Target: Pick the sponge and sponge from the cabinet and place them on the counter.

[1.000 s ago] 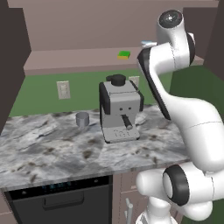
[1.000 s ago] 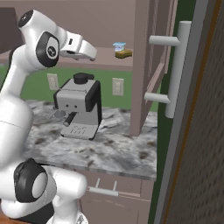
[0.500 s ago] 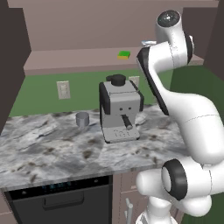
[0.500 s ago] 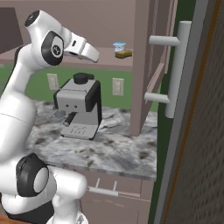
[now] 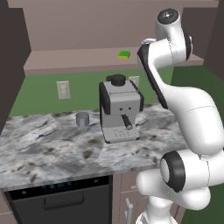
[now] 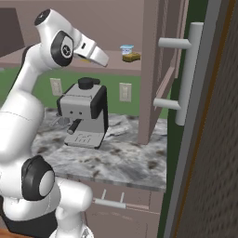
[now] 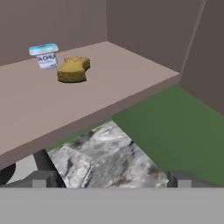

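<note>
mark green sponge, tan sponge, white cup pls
green sponge (image 5: 124,54), left base view, on its top face.
tan sponge (image 7: 73,69), hand view, middle of its top.
white cup (image 7: 46,56), hand view, on its side wall.

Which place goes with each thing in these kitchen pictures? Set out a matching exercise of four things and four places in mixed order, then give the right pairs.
Things:
1. green sponge
2. tan sponge
3. coffee machine
4. small grey cup

Places:
A. on the marble counter, left of the coffee machine in the left base view
B. on the cabinet shelf, right beside the small white cup with a blue rim
C. alone on the cabinet shelf, above the coffee machine in the left base view
D. on the counter, below the open shelf

Pairs: 1-C, 2-B, 3-D, 4-A
</note>
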Robot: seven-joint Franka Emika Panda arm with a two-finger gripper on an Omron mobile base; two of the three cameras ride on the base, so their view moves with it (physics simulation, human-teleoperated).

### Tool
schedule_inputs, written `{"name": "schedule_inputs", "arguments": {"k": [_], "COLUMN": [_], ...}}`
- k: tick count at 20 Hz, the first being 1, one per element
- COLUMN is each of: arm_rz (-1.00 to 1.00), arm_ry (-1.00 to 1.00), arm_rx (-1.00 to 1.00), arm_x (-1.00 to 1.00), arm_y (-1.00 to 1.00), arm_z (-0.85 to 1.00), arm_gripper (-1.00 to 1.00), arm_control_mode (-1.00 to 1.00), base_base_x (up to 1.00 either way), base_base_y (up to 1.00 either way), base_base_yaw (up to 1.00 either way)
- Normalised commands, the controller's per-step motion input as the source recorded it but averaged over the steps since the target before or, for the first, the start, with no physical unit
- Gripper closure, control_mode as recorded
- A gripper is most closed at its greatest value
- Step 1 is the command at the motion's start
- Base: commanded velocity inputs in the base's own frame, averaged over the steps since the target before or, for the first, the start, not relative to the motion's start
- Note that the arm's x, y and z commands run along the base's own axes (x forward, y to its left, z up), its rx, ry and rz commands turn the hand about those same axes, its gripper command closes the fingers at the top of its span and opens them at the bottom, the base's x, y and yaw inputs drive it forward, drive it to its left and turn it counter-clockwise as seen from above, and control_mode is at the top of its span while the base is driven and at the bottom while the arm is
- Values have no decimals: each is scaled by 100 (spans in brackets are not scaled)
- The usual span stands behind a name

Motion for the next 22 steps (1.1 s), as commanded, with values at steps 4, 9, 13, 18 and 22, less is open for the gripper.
{"name": "schedule_inputs", "arguments": {"k": [4, 9, 13, 18, 22], "arm_rz": [0, 0, 0, 0, 0], "arm_ry": [0, 0, -3, -5, -5], "arm_rx": [6, 6, 2, 0, 0], "arm_x": [15, 10, 0, 1, 4], "arm_y": [-2, -1, -1, -3, -4], "arm_z": [0, 0, 0, -6, -14], "arm_gripper": [-100, -100, -100, -100, -100], "arm_control_mode": [-100, -100, -100, -100, -100], "base_base_x": [0, 0, 0, 0, 0], "base_base_y": [0, 0, 0, 0, 0], "base_base_yaw": [0, 0, 0, 0, 0]}}
